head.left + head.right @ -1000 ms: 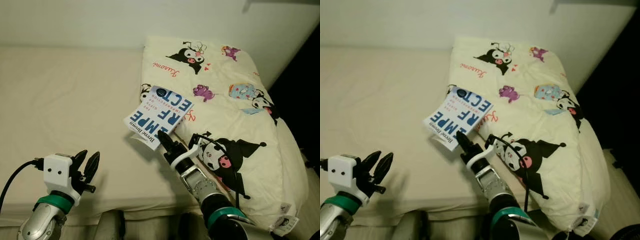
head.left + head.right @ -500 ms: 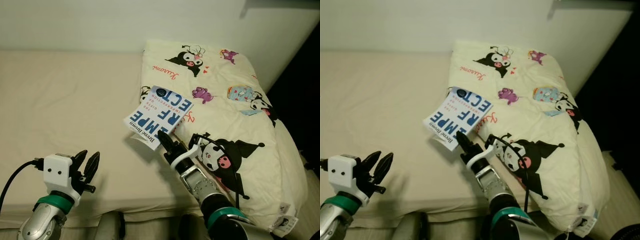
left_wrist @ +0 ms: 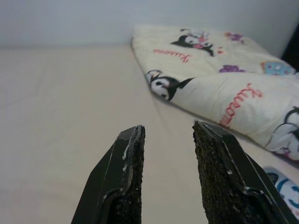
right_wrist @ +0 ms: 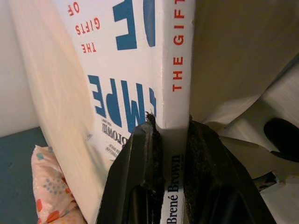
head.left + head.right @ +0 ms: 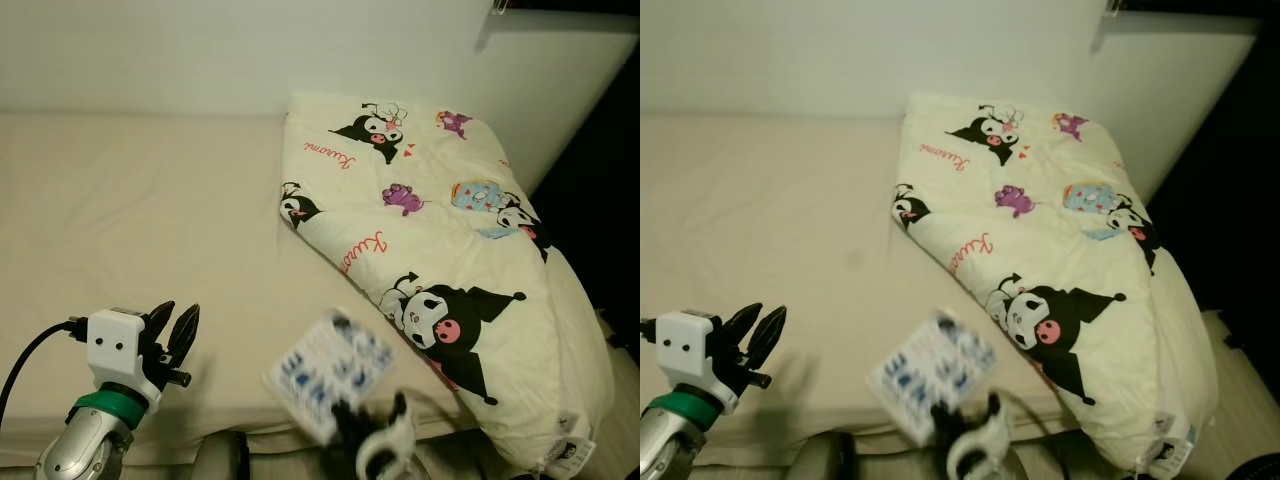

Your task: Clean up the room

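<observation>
Across most of the head views lies a bed with a plain cream sheet, running up to a white wall at its far side. On the bed's right half rests a folded quilt, cream with black cartoon figures and red script, its near end reaching the bed's front edge. Low at the near edge of the bed, just left of the quilt's near end, a white book with blue lettering shows blurred and tilted. The right gripper is pinching it by the spine end, one black finger pressed on each cover; the spine carries red and dark print. At lower left the left gripper hangs over the sheet near the bed's front edge, its fingers spread a little with nothing between them, well apart from the book.
</observation>
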### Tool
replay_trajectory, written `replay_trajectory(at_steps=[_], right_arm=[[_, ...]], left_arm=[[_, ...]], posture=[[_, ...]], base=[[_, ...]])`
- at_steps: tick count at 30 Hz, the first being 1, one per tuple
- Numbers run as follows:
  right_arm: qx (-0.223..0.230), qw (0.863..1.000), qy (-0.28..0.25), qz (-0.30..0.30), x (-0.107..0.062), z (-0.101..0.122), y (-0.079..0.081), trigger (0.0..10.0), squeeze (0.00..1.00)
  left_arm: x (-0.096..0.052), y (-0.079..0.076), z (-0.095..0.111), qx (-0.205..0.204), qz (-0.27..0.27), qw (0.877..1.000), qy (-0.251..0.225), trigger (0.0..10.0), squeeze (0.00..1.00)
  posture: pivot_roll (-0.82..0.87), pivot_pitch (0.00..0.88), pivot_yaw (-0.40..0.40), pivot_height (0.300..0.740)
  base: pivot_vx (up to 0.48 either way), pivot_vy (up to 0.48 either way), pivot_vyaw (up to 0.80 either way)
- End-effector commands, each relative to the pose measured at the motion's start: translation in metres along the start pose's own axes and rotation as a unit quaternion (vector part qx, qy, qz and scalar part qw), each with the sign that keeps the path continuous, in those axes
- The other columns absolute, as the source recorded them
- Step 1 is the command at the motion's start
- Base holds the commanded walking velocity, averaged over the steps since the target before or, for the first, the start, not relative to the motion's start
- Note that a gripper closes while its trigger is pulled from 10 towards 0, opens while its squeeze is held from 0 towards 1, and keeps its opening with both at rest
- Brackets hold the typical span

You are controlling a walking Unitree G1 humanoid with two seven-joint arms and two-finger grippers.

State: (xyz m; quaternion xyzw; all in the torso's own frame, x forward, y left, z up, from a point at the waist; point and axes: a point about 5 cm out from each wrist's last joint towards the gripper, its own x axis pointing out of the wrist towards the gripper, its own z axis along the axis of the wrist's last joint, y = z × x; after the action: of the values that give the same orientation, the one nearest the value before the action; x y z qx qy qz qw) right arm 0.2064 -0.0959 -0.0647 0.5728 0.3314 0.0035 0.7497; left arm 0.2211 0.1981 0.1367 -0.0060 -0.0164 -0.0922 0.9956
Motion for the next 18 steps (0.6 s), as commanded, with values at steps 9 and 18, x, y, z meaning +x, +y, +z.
replay_trajectory(at_steps=[9, 18], right_arm=[[-0.378, 0.902, -0.153, 0.14, 0.021, 0.063, 0.112, 10.0, 0.0], [-0.363, 0.899, -0.184, 0.162, 0.016, 0.067, 0.12, 10.0, 0.0]], left_arm=[[0.041, -0.016, -0.053, 0.047, 0.056, 0.995, 0.074, 10.0, 0.0], [0.045, -0.017, -0.054, 0.054, 0.067, 0.994, 0.07, 10.0, 0.0]], posture=[[0.08, 0.0, 0.0, 0.615], [0.08, 0.0, 0.0, 0.619]], base=[[0.0, 0.0, 0.0], [0.0, 0.0, 0.0]])
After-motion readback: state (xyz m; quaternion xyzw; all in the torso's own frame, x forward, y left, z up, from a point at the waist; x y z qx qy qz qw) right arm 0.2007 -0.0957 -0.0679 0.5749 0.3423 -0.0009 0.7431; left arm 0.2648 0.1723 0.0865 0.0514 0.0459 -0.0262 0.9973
